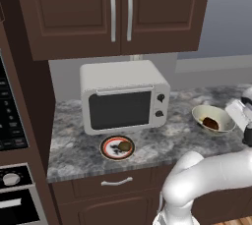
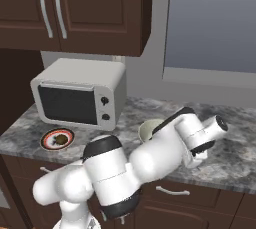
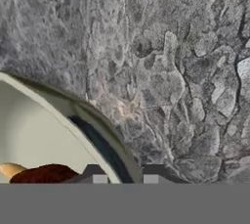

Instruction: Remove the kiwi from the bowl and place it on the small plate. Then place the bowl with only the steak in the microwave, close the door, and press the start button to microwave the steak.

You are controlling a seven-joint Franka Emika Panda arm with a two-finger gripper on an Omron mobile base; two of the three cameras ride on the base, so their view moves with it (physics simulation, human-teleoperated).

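The kiwi [image 1: 124, 146] is already lying on the small plate [image 1: 117, 148], which is sitting on the desk [image 1: 78, 145] just in front of the white two-knob oven [image 1: 124, 96]. So the first job looks done, and now it looks like the bowl's turn. The bowl [image 1: 213, 119] is sitting on the desk to the right of the white oven, and the dark steak [image 1: 210, 123] is lying inside it by itself. The gripper [image 3: 124, 178] is sitting right at the bowl's rim. In the hand view one small dark finger tip is showing inside the cream wall and the other outside it, with the rim between them. They are standing close together, so the gripper looks like it is pinching the bowl's edge. Holding the edge makes sense, because the bowl is too wide to grab around the whole thing. The steak [image 3: 44, 174] is showing just beside the inside tip, so the grip is sitting near the meat but not on it, as far as I can tell. In the right base view the white arm is bending over the desk and hiding most of the bowl [image 2: 148, 130]. The black microwave [image 1: 10, 111] is sitting far off at the left edge, well apart from the bowl. I think the bowl needs lifting slowly and flat, so the steak is not sliding out.
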